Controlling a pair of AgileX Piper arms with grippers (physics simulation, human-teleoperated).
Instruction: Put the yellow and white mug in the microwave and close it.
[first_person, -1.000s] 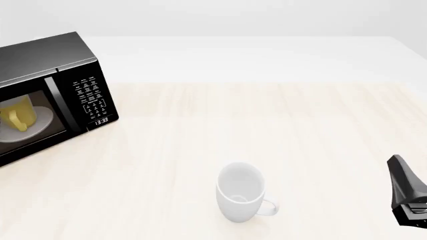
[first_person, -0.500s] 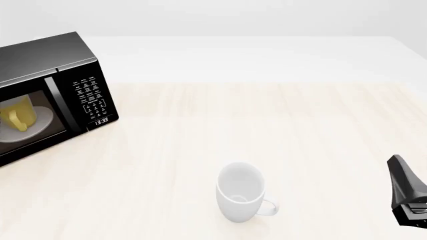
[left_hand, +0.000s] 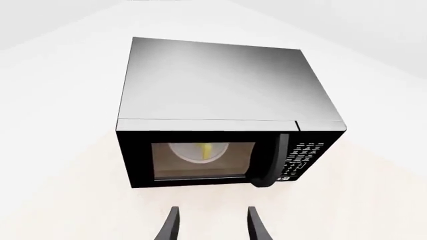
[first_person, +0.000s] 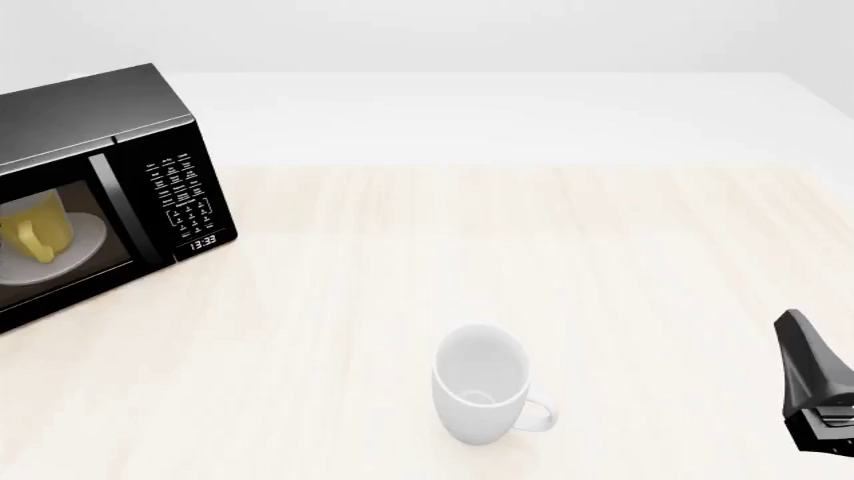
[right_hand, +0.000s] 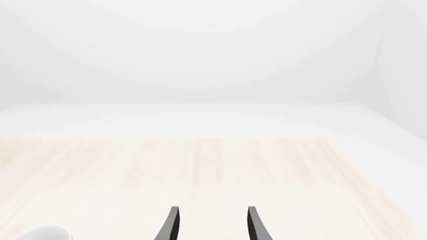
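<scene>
The black microwave (first_person: 94, 190) stands at the table's far left with its dark glass door shut. Through the glass the yellow and white mug (first_person: 36, 230) stands on the white turntable plate (first_person: 80, 245). The left wrist view shows the microwave (left_hand: 227, 107) from in front and above, with the mug (left_hand: 205, 150) behind the glass. My left gripper (left_hand: 212, 225) is open and empty, a short way in front of the door. My right gripper (right_hand: 212, 222) is open and empty over bare table; the right arm (first_person: 817, 385) shows at the right edge of the front view.
A larger all-white mug (first_person: 481, 385) stands on the near middle of the table, handle pointing right; its rim shows in the right wrist view (right_hand: 40, 234). The light wood table (first_person: 534, 250) ends in a white far edge.
</scene>
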